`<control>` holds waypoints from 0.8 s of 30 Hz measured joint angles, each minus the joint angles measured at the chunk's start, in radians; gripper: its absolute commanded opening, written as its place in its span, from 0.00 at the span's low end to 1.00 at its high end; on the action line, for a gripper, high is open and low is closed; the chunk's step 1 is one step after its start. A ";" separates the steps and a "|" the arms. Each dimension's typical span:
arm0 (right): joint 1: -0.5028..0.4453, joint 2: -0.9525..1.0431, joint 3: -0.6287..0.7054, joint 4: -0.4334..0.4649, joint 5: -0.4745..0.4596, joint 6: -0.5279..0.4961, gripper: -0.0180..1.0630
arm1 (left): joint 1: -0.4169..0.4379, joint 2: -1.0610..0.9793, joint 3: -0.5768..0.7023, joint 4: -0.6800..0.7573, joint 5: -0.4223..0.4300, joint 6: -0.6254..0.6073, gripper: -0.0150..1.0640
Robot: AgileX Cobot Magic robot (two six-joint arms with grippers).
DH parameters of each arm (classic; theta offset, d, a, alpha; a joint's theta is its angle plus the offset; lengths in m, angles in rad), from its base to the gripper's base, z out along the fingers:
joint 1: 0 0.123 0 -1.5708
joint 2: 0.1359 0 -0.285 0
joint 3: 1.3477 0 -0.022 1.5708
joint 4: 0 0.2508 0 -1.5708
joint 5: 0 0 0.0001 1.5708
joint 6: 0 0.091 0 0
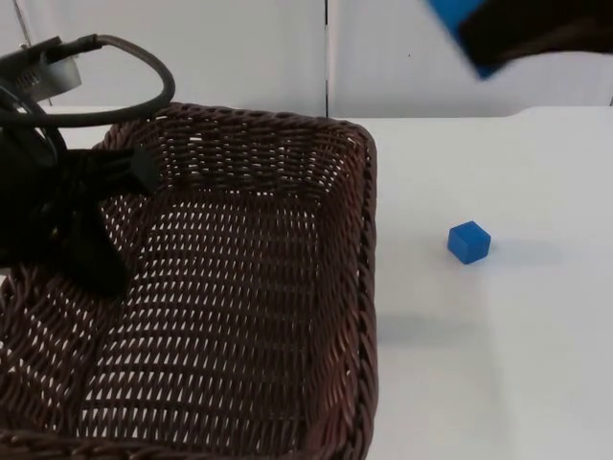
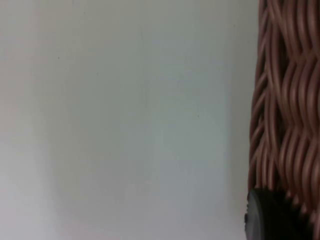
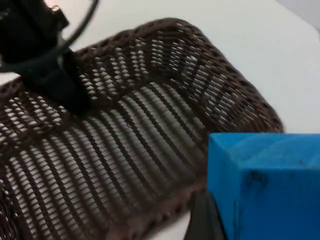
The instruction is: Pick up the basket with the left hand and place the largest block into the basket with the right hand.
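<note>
Gripping the left rim of the brown wicker basket (image 1: 287, 287), the left gripper (image 1: 96, 192) had that wall pinched between its fingers, and the basket loomed large over the near left part of the white table (image 1: 498, 364). From the left wrist view the woven wall (image 2: 285, 100) stood right against a black fingertip (image 2: 267, 215), with bare table beside it.

Up at the far right, the right gripper (image 1: 498, 38) hung high above the table, closed on a large blue block (image 1: 455, 14). The right wrist view had that large blue block (image 3: 265, 185) close up, held over the near right edge of the basket (image 3: 130, 140), and the left gripper (image 3: 50, 75) sat dark on the basket's far rim.

A small blue cube (image 1: 468, 241) lay alone on the table, well to the right of the basket and apart from it.
</note>
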 measured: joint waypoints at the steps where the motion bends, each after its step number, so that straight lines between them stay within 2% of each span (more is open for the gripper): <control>1: 0.019 0.031 -0.029 0.000 0.000 -0.016 0.02 | 0.000 0.000 0.000 0.000 -0.002 0.000 0.01; 7: 0.081 0.223 -0.131 0.007 -0.009 -0.070 0.02 | 0.000 0.000 0.000 0.000 -0.006 0.000 0.01; 14: 0.101 0.353 -0.152 0.009 -0.069 -0.082 0.04 | 0.000 0.000 0.000 0.000 -0.008 0.000 0.01; 17: 0.124 0.406 -0.152 0.009 -0.102 -0.082 0.14 | 0.000 0.000 0.000 0.000 -0.009 0.000 0.01; 18: 0.134 0.420 -0.152 0.009 -0.117 -0.082 0.14 | 0.000 0.000 0.000 0.000 -0.009 0.000 0.01; 19: 0.142 0.437 -0.152 0.009 -0.131 -0.082 0.20 | 0.000 0.000 0.000 0.000 -0.009 0.000 0.01; 20: 0.149 0.451 -0.152 0.009 -0.142 -0.082 0.31 | 0.000 0.000 0.000 0.000 -0.009 0.000 0.01; 22: 0.153 0.472 -0.152 0.009 -0.149 -0.082 0.46 | 0.000 0.000 0.000 0.000 -0.009 0.000 0.01; 23: 0.153 0.472 -0.152 0.009 -0.149 -0.082 0.51 | 0.000 0.000 0.000 0.000 -0.009 0.000 0.01; 24: 0.154 0.480 -0.152 0.009 -0.154 -0.082 0.51 | 0.000 0.000 0.000 0.000 -0.009 0.000 0.01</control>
